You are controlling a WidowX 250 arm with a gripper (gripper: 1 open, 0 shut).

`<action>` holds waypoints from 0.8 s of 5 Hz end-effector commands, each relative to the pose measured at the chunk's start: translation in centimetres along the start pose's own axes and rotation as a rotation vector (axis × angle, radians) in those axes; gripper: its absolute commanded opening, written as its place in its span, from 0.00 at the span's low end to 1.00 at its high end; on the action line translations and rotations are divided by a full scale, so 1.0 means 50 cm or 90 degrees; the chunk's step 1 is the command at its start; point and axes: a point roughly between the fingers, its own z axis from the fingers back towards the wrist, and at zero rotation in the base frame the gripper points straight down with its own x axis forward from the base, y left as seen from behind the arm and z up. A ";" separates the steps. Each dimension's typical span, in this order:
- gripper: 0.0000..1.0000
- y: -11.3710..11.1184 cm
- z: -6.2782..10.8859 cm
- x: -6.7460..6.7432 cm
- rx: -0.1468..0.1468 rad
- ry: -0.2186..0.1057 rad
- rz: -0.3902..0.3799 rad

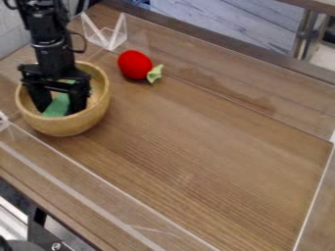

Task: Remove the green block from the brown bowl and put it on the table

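Note:
The brown bowl (81, 117) stands at the left edge of the table (210, 147). Inside it lies the green block (57, 107), a light green bar mostly hidden behind my fingers. My black gripper (59, 101) has come down from above into the bowl, open, with one finger on each side of the block. I cannot tell whether the fingers touch the block.
A red strawberry-like toy (135, 66) with a small green leaf lies on the table just right of and behind the bowl. Clear acrylic walls (78, 186) run along the table's edges, one right beside the bowl.

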 end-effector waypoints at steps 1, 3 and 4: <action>1.00 -0.005 0.027 0.012 0.008 -0.027 -0.003; 1.00 -0.012 0.020 0.029 0.003 -0.023 0.014; 1.00 -0.013 0.008 0.042 0.003 -0.014 0.031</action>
